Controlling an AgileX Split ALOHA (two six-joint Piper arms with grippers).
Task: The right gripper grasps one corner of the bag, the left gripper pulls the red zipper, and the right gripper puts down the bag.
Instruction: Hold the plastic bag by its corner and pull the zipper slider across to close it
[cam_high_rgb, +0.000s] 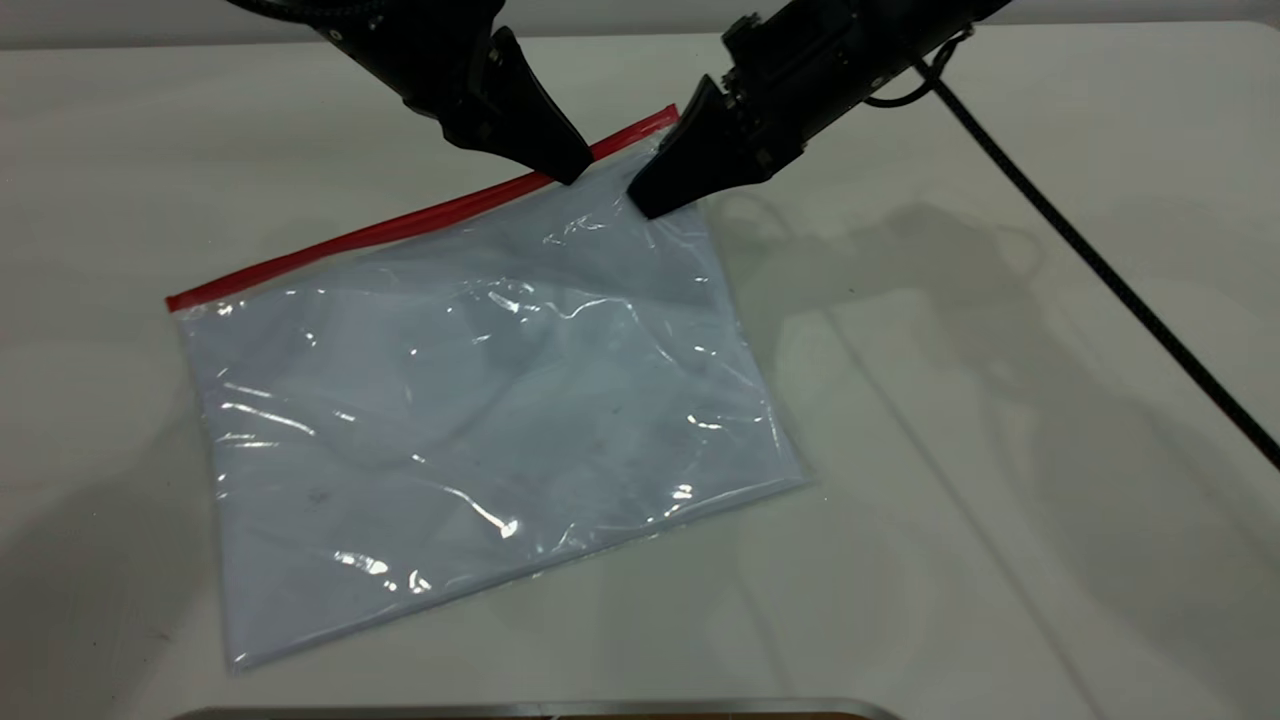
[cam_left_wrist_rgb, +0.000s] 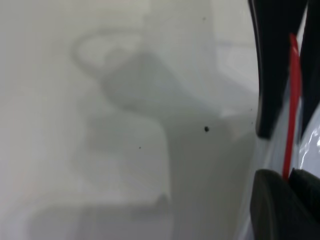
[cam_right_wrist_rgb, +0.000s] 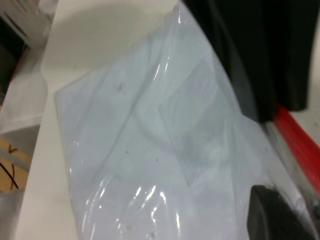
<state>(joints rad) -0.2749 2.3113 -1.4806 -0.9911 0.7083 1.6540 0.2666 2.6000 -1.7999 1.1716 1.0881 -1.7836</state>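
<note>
Bag (cam_high_rgb: 480, 400) lies flat on the white table (cam_high_rgb: 1000, 450), and we see the red zipper (cam_high_rgb: 400, 222) along its far edge. Our right gripper (cam_high_rgb: 650, 200) presses its tip on the bag just near the far right corner of the bag (cam_high_rgb: 665, 120), jaws closed on the plastic. Our left gripper (cam_high_rgb: 570, 170) touches the zipper just left of it; its jaws are nearly closed, pinching the zipper.

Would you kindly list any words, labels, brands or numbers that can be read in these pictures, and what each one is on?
None: no readable text in any view.
The bag shows a faint rectangular patch, with no lettering visible.
The red zipper is plain.
</note>
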